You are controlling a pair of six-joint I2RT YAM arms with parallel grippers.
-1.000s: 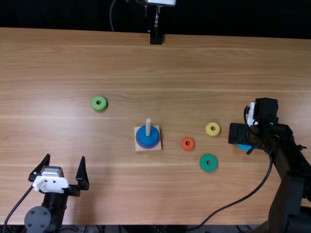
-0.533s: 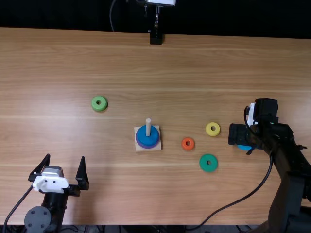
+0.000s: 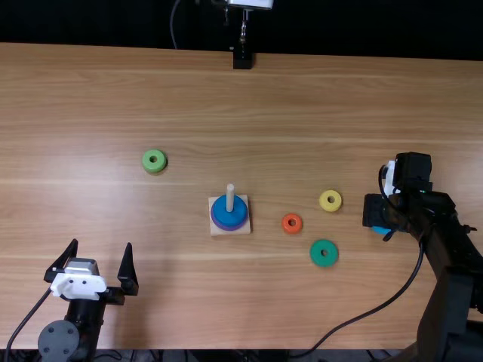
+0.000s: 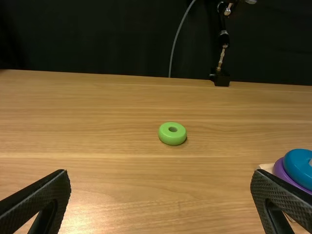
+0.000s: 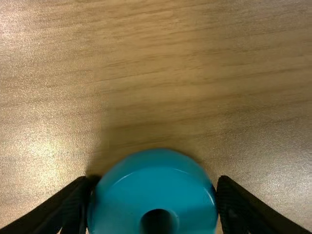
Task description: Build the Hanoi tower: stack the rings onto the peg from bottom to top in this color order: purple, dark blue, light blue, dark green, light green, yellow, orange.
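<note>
Right claw (image 5: 156,180) pinching the light blue ring (image 5: 122,204) across its sides, down by the worktop (image 5: 156,73)! Looks light, stiff, maybe slick; squarely across the rim's the hold. Left claw (image 4: 158,174) spread wide; 2 rings (image 3: 225,216) on the peg (image 3: 230,197).

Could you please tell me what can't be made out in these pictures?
- Top view: much of the light blue ring is hidden under the right pincer.
- Right wrist view: that ring's lower part is cut off by the bottom edge; its underside faces away, so I cannot tell whether it touches the table.
- Left wrist view: the dark blue ring is cut off by the right edge; the left pincer hides part of the peg's board.
</note>
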